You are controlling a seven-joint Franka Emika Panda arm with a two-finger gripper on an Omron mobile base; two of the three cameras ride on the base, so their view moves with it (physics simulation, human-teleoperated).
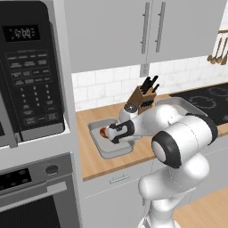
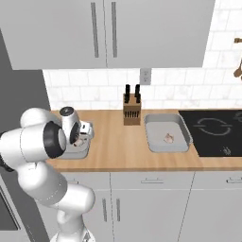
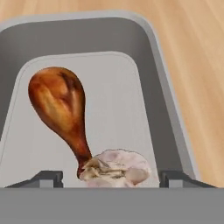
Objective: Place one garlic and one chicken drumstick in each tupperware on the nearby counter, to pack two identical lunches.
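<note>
Wood-grain counter [image 2: 123,146]: gripper [image 3: 111,178] hovering over left tupperware [image 3: 164,87], fingers spread wide, gripping nothing; drumstick [image 3: 59,105] lying at 11 o'clock of garlic [image 3: 116,168]. Right tupperware [image 2: 152,140] is holding one garlic [image 2: 168,138], apparently lacking a drumstick.

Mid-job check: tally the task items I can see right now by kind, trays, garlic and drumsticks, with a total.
Tupperware: 2, the left tray under the gripper and the right tray beside the cooktop
Garlic: 2, one in the left tray, one in the right tray
Chicken drumstick: 1, in the left tray
Total: 5
</note>
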